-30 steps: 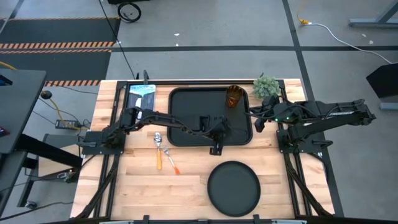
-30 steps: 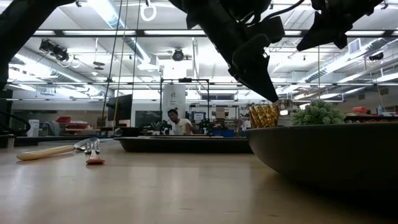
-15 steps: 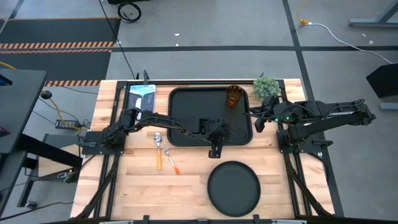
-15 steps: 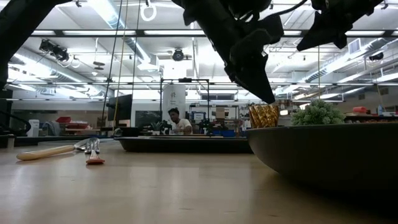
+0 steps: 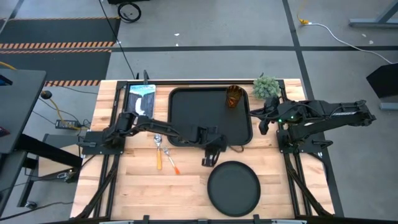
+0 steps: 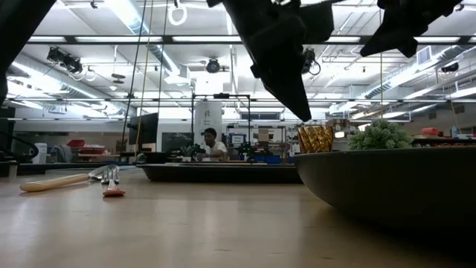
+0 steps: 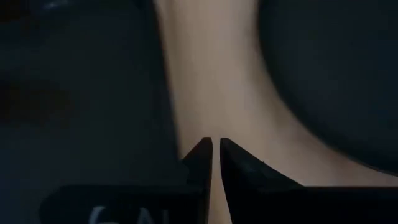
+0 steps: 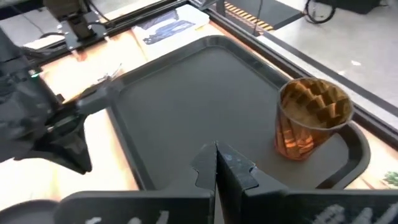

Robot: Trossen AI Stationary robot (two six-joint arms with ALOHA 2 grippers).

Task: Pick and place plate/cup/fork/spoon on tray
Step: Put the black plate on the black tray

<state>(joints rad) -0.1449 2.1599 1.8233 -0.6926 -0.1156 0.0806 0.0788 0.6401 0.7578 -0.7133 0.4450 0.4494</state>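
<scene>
The black tray [image 5: 186, 118] lies at the table's middle. The amber cup [image 5: 234, 96] stands upright in its far right corner and shows in the right wrist view [image 8: 311, 118]. The round black plate [image 5: 233, 186] lies flat on the table, near of the tray. The spoon [image 5: 158, 149] and the fork [image 5: 171, 160] lie on the wood left of the tray. My left gripper [image 5: 207, 162] is shut and empty above the wood strip between tray and plate [image 7: 214, 146]. My right gripper [image 5: 261, 124] is shut and empty, raised over the tray's right edge [image 8: 216, 149].
A small green potted plant [image 5: 265, 86] stands at the far right, beside the tray's corner. A blue-and-white packet [image 5: 142, 96] lies at the far left. Bare wood lies near of the fork and left of the plate.
My left gripper has gone from over the tray's near rim toward the table's near edge and a little left, and now hangs over the wood between tray and plate. It has stayed shut.
</scene>
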